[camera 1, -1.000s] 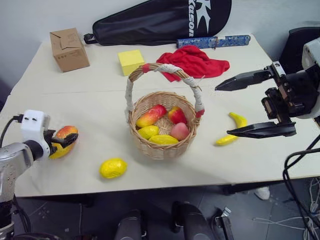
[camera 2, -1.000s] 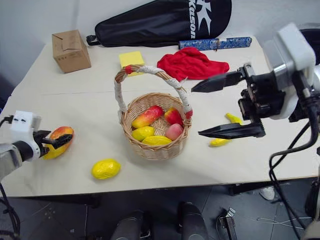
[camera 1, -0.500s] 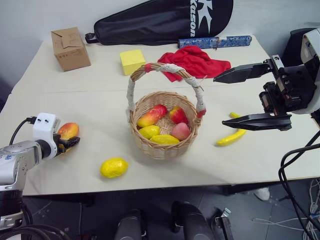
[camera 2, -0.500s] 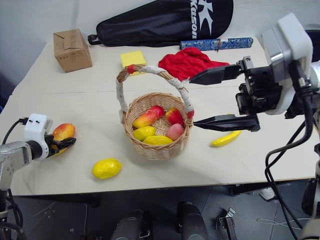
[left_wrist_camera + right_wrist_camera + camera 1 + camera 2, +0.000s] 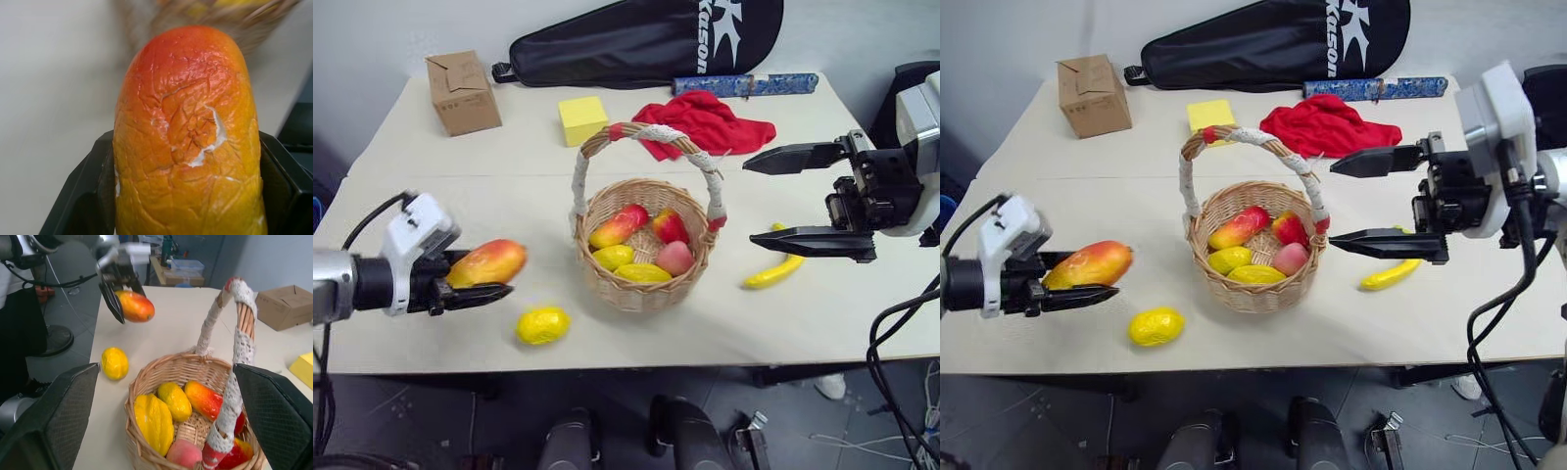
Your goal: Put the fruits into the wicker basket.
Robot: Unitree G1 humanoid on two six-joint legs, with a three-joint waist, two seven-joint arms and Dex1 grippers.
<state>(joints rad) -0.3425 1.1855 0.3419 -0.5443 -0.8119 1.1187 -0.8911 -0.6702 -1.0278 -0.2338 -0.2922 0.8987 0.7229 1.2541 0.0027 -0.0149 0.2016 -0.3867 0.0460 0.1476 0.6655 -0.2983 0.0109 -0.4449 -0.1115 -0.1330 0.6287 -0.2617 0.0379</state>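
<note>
My left gripper (image 5: 497, 276) is shut on an orange-yellow mango (image 5: 487, 262), holding it in the air left of the wicker basket (image 5: 646, 294); in the left wrist view the mango (image 5: 188, 137) sits between the black fingers. The basket stands mid-table and holds several red and yellow fruits (image 5: 641, 245). A bumpy yellow lemon (image 5: 543, 325) lies on the table below the held mango. A banana (image 5: 773, 272) lies right of the basket. My right gripper (image 5: 752, 200) hangs open above the banana, its fingers pointing at the basket's handle (image 5: 234, 340).
At the back stand a brown cardboard box (image 5: 465, 91), a yellow foam cube (image 5: 581, 119), a red cloth (image 5: 710, 122), a black racket bag (image 5: 646, 44) and a blue patterned tube (image 5: 744, 84). The table's front edge (image 5: 636, 364) runs just below the lemon.
My left gripper closed on the mango, lifted it off the table and carried it right, toward the basket. The right gripper stayed open in about the same place.
</note>
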